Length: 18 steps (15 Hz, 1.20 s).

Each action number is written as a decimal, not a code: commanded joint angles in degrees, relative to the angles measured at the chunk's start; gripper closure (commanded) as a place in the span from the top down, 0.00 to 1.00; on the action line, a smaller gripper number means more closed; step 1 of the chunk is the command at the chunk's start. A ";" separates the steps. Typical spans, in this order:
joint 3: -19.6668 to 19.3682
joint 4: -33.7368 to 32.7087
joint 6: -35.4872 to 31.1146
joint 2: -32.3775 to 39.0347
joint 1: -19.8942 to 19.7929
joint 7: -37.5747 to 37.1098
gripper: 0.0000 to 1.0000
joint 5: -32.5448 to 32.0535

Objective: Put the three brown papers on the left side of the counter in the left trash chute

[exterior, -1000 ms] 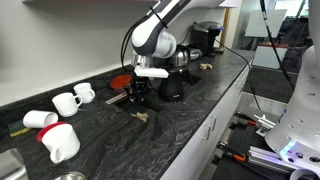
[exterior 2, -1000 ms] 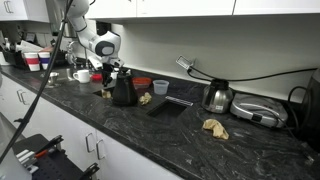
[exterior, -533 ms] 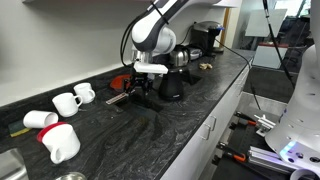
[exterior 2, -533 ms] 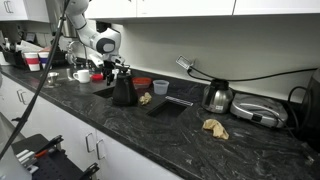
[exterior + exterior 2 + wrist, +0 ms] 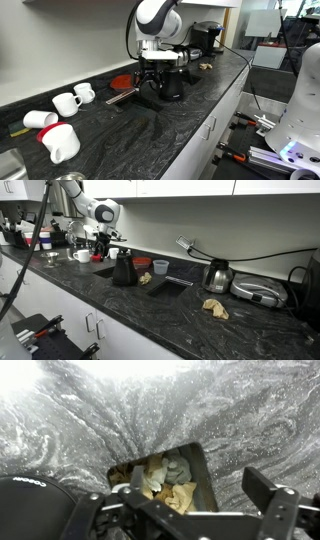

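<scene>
Black marbled counter [image 5: 185, 130]; gripper [image 5: 185, 512] spread, empty, above chute opening [image 5: 202, 465] holding crumpled brown papers [image 5: 155, 477].

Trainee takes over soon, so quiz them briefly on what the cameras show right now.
1. True or false: the gripper is holding something.
2. In an exterior view, how many brown papers lie on the counter? A none, B two, C five.
3. Fill in: in the wrist view, crumpled papers lie inside the ____ beside the black kettle.
Key: 1 false, its jaws stand open and empty; 2 B; 3 chute.
</scene>
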<state>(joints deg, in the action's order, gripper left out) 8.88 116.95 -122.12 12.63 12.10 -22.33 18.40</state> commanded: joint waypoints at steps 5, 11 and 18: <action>0.33 9.93 -2.14 -11.63 0.47 -11.85 1.00 0.58; -0.02 18.27 -7.21 -19.93 -2.43 -28.61 1.00 -4.14; -3.76 26.60 -7.56 -29.49 -11.80 -43.36 1.00 -13.34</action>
<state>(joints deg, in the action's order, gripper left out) 5.84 139.80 -128.60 -12.31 3.62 -60.67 7.20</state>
